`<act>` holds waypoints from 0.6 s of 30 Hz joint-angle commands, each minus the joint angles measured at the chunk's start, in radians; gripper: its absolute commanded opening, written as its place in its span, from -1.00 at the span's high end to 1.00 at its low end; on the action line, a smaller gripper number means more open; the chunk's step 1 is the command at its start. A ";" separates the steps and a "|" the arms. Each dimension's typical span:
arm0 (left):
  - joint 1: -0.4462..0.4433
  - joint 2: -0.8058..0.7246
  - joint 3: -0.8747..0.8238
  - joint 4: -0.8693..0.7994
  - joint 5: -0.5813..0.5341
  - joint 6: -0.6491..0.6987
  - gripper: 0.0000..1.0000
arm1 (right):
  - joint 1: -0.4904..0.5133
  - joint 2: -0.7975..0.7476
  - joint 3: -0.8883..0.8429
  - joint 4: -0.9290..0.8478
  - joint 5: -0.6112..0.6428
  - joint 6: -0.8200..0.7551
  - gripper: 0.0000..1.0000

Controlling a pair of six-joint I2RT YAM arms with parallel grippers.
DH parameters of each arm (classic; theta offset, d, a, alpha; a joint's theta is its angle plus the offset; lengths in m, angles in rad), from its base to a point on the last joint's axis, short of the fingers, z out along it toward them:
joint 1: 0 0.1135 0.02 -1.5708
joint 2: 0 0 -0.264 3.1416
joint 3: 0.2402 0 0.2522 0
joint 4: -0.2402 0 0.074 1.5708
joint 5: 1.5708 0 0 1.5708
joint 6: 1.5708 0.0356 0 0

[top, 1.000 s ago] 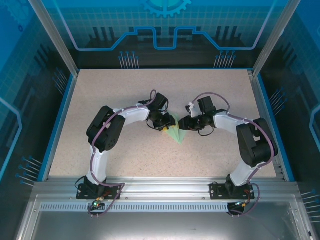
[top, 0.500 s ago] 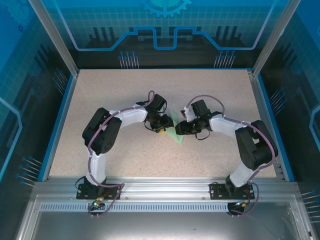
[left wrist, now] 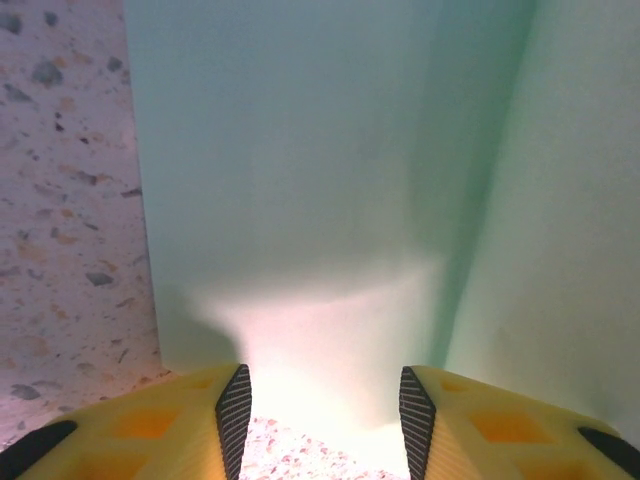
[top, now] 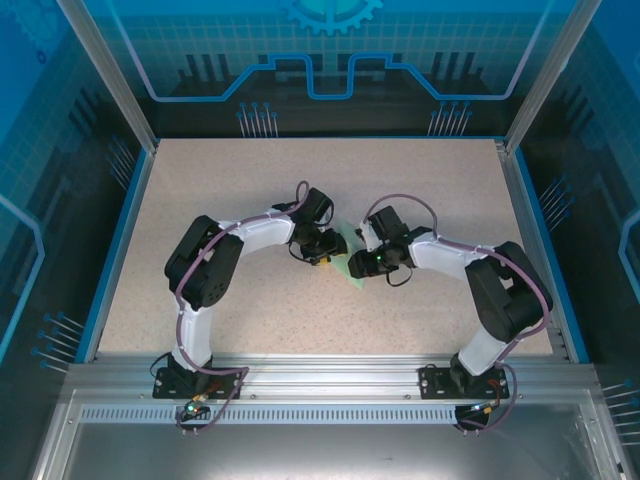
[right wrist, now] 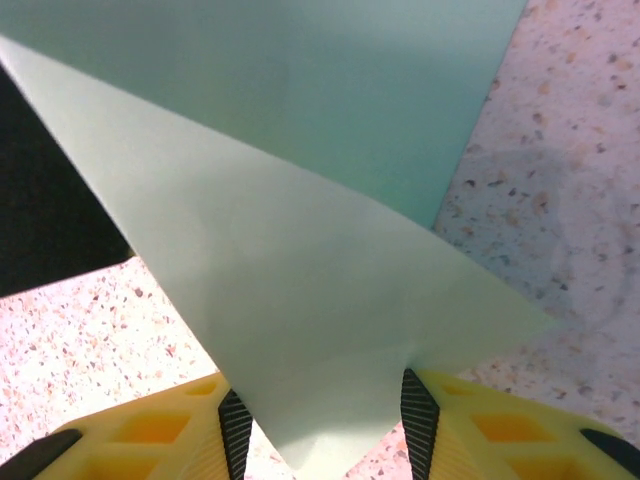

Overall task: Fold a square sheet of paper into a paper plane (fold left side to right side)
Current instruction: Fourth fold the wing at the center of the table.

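Near the middle of the speckled beige table [top: 300,180] lies the thin, pale mint-green sheet of paper [top: 352,272], folded to a point. The left gripper [left wrist: 320,385] sits at that middle too, its yellow jaws partly open with the paper's edge between them. The right gripper [right wrist: 320,400] also has its yellow jaws partly open, and a pointed paper corner pokes between them, not squeezed.
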 commanded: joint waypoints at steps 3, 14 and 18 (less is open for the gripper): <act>-0.003 -0.031 -0.006 -0.017 -0.011 0.014 0.06 | 0.031 0.026 0.042 -0.016 0.046 -0.019 0.09; -0.001 -0.034 -0.006 -0.023 -0.019 0.015 0.06 | 0.039 0.075 0.068 -0.001 0.027 -0.040 0.42; 0.003 -0.042 -0.011 -0.025 -0.019 0.017 0.06 | 0.039 0.085 0.074 0.008 0.004 -0.044 0.51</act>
